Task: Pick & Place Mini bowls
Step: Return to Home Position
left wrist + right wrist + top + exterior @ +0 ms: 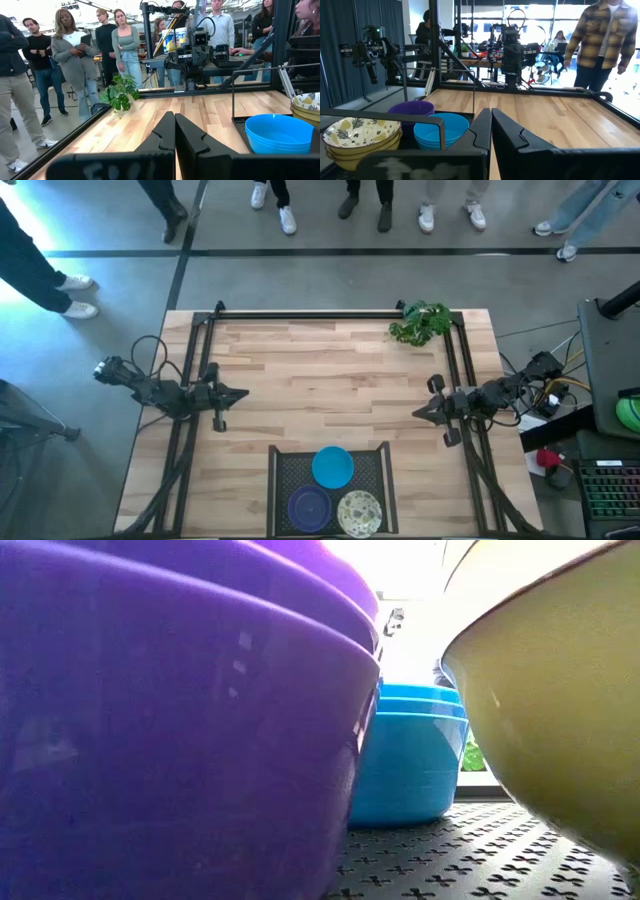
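Beyond the tray (pixel 288 468), bowls (pixel 332 466) stacked inside: left gripper (pixel 243 392), right gripper (pixel 418 413) closed, empty. Complete homing; no further pick.

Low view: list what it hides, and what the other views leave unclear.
1. Low view: the deep purple round bowls and cream speckled bowls fill the frame, hiding the left pincer, the right pincer and part of the bright blue bowls.
2. High view: seen straight down, no stack's bowl count shows.
3. Left wrist view: the picture's edge cuts the cream speckled bowls.
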